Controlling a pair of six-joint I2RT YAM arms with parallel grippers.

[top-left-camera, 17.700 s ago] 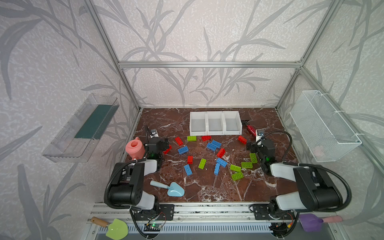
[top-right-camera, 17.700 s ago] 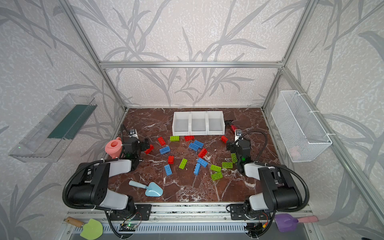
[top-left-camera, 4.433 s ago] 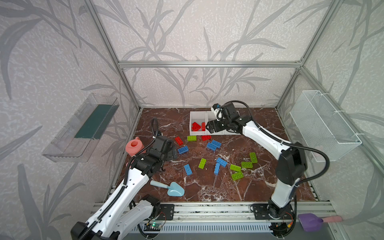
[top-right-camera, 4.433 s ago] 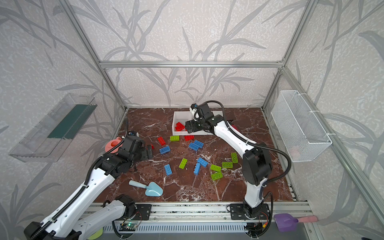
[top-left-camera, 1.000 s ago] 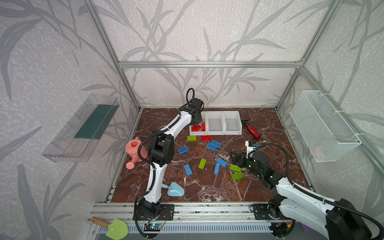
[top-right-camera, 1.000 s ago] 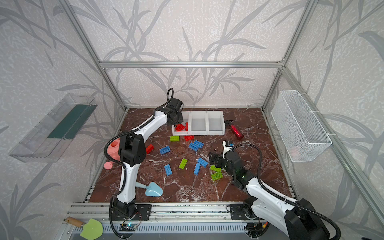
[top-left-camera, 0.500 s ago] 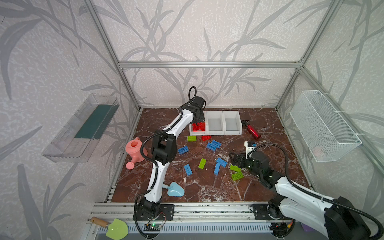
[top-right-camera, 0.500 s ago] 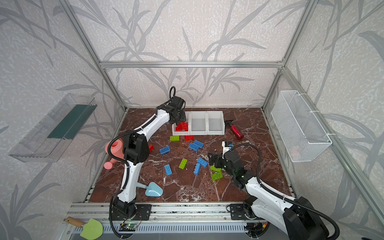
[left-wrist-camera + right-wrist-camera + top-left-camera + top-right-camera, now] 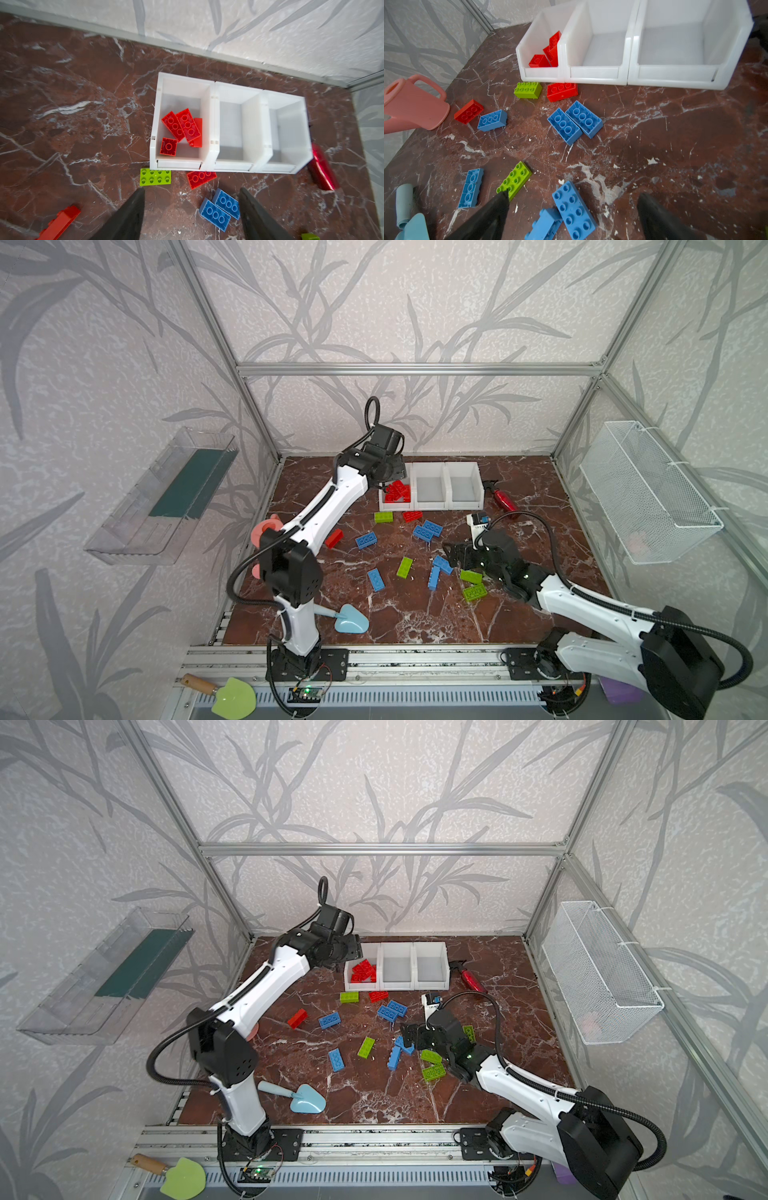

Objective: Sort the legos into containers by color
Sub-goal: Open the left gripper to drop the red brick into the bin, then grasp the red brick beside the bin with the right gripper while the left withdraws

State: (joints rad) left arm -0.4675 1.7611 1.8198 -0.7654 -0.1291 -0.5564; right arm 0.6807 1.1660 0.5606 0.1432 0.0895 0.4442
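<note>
Opened up since one second back: left gripper (image 9: 191, 193), nothing held now, hung by end bin (image 9: 155, 124). Tabletop (image 9: 415, 622) littered with loose legos (image 9: 427, 529). Containers (image 9: 209, 128): red legos (image 9: 182, 126) piled in end bin, other two left empty. Right gripper (image 9: 573, 195) spread wide, empty, still well above blue lego (image 9: 574, 209). Risk: touching blue neighbour (image 9: 544, 225) could get pinched along, grip botched.

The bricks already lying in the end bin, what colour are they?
The bricks are all red, clearest in the left wrist view.
</note>
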